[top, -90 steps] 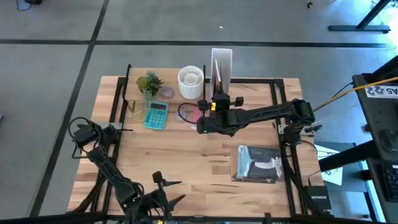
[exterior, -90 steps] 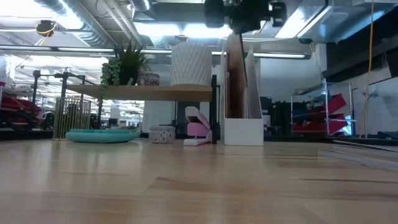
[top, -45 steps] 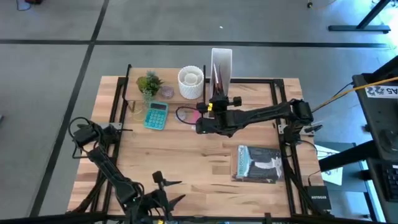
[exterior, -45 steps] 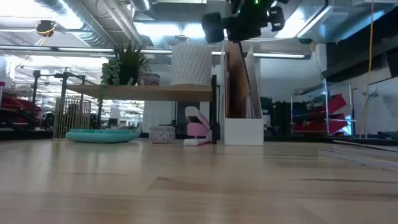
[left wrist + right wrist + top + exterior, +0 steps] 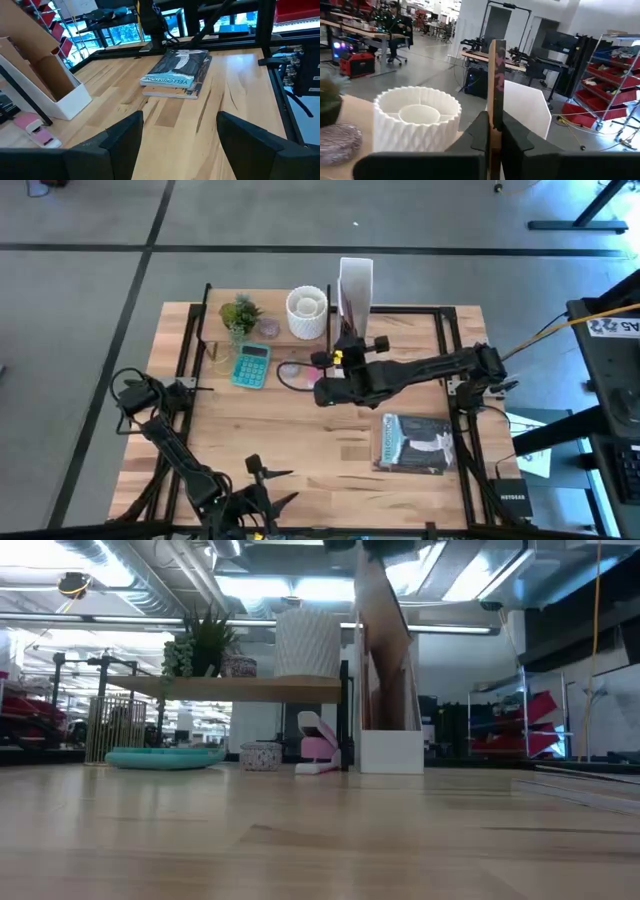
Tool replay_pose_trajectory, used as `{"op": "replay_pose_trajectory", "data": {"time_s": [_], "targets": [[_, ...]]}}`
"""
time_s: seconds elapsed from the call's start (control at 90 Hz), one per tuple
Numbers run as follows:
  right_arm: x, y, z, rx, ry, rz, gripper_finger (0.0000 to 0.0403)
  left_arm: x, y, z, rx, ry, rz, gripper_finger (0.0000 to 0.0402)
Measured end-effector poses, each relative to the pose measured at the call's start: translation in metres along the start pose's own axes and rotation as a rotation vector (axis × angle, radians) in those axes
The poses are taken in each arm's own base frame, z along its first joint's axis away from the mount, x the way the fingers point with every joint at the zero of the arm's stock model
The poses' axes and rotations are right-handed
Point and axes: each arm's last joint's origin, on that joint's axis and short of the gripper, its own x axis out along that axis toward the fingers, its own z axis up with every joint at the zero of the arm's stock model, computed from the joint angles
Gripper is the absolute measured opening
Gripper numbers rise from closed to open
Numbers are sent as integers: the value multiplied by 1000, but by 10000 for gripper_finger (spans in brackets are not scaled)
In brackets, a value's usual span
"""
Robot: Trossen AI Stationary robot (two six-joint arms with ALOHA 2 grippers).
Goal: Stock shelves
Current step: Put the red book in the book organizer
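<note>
Tabletop seen from above, with two dark robot arms. The right gripper [image 5: 345,315] reaches across the wooden table [image 5: 300,460] toward its far edge, fingers clamped together on the edge of a thin brown board [image 5: 495,80] held upright. Just beyond the gripper stands a tall white file box [image 5: 356,280]; the board rises from inside it in the low view, and what else the box holds cannot be made out.

Beside the gripper, toward the left arm's side, the shelves [image 5: 240,688] show as a low light-wood board on thin black posts. On top, nearest the gripper, sits a white ribbed round pot [image 5: 307,313] with a smaller ring inside it; its contents are not visible. Farther along the shelf board are a small speckled bowl [image 5: 268,328] and a green potted plant [image 5: 240,313].

Under the shelf board, close below the gripper, lies a pink stapler [image 5: 317,745], with a small patterned box [image 5: 261,755] next to it. Farther off are a teal calculator [image 5: 251,365] and a gold wire basket [image 5: 118,727], whose inside cannot be judged.

Back from the gripper, nearer the right arm's base, two books [image 5: 178,73] lie stacked flat on the table.

The left gripper [image 5: 175,135] waits at the near edge of the table, well apart from everything, its fingers spread with nothing between them.
</note>
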Motion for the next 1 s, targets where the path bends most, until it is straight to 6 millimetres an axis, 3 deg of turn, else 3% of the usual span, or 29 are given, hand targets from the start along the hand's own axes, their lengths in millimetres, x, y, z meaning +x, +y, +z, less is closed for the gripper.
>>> {"op": "replay_pose_trajectory", "data": {"time_s": [0.2, 0.611, 1.0], "targets": [[-17, 0, 13, -42, -9, 46, 3, 0, 0, 0, 2, 0, 0, 235], [-44, 1, 13, -53, -21, 119, 3, 1, 0, 0, 5, 1, 2, 235], [-46, 20, 5, -48, 59, 225, 3, 2, 1, 0, 2, 3, 1, 235]]}}
